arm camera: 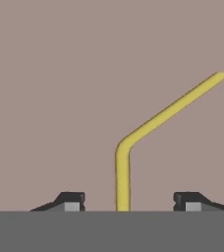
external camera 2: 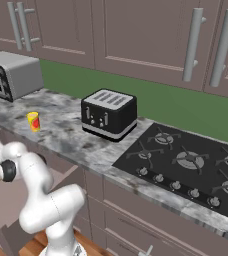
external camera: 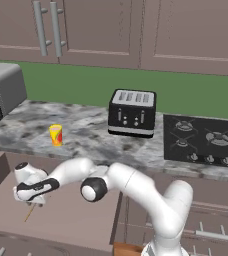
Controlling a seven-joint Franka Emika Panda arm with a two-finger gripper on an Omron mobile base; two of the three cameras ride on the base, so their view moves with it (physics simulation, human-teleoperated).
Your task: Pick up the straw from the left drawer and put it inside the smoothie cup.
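hand view: gripper (arm camera: 128,206) jaws apart, straddling straw (arm camera: 122,177) flat on left drawer (arm camera: 60,74) floor; shaft runs straight ahead between tips, bent end angling right; base views: smoothie cup (external camera: 56,135) on counter beyond.

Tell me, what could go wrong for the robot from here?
The straw is very thin and lies between the open gripper's fingers, which stand well apart; if they close a bit off, it may slip out or skid along the drawer bottom. Later, the cup on the counter is small, so a poorly aimed straw could miss it or tip it.
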